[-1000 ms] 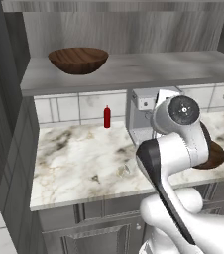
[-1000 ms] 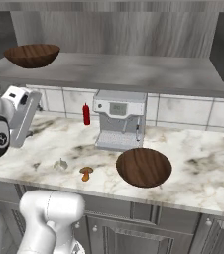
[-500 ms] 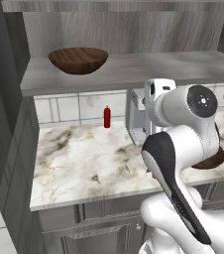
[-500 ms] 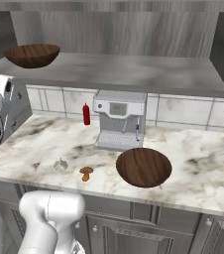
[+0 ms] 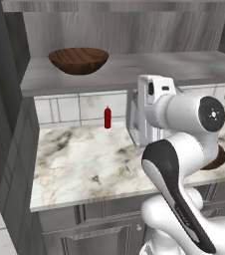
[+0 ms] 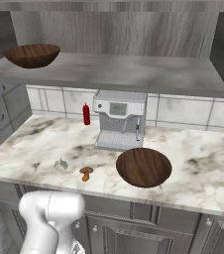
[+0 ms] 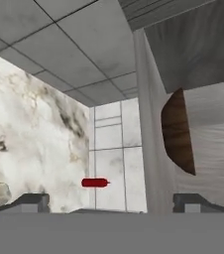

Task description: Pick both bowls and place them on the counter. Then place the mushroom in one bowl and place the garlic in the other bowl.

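Observation:
One dark wooden bowl [image 5: 78,60] [image 6: 32,54] stands on the grey shelf at its left end. The other bowl [image 6: 143,166] rests on the marble counter [image 6: 198,158] in front of the coffee machine; in the left base view only its edge [image 5: 218,158] shows behind my arm. On the counter's front part lie the orange-brown mushroom [image 6: 86,172] and, to its left, the pale garlic [image 6: 60,164] [image 5: 124,171]. My gripper [image 7: 113,203] is open and holds nothing. It hangs over the counter, above shelf height. The rolled hand view shows the shelf bowl [image 7: 178,131] ahead and well apart.
A red bottle [image 5: 107,117] [image 6: 86,114] [image 7: 95,182] stands against the tiled back wall. The coffee machine [image 6: 120,126] stands at the middle back. The shelf slab [image 6: 134,72] overhangs the counter. A dark cabinet side [image 5: 5,124] walls off the left.
My arm has drawn back and the hand has turned toward the left end of the shelf. Both bowls, the mushroom and the garlic have stayed where they were.

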Robot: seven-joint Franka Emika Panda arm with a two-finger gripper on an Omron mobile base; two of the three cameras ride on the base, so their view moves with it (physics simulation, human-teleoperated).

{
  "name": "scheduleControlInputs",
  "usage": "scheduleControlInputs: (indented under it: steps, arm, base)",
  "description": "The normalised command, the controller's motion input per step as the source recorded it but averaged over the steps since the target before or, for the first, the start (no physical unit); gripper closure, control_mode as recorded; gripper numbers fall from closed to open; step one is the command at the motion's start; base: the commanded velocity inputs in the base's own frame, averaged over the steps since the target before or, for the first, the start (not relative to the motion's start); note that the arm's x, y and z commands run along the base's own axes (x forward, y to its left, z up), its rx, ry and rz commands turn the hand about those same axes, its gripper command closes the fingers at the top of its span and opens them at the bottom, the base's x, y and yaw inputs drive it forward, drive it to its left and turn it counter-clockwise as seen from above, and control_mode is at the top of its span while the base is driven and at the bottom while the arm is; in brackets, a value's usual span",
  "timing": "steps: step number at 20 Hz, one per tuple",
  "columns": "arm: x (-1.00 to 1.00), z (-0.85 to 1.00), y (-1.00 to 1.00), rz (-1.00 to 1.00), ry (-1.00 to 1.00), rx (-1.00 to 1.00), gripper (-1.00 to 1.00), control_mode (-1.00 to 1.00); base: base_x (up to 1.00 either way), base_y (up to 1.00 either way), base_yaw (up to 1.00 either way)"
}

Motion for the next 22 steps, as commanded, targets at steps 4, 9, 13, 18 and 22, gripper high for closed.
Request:
scheduleControlInputs:
  steps: [4,9,13,18,22]
  arm:
    - [0.00,0.29,0.20,0.09,-0.26,0.02,-1.00,-1.00]
    - [0.04,0.51,0.16,0.00,-0.15,0.00,-1.00,-1.00]
    - [0.18,0.64,0.13,0.00,-0.09,0.00,-1.00,-1.00]
    - [0.20,0.45,0.14,0.00,0.00,0.00,-1.00,-1.00]
    - [0.33,0.01,0.17,0.00,0.12,0.00,-1.00,-1.00]
  base:
    - [0.00,0.00,0.00]
    - [0.00,0.00,0.00]
    - [0.00,0.00,0.00]
    - [0.00,0.00,0.00]
    - [0.00,0.00,0.00]
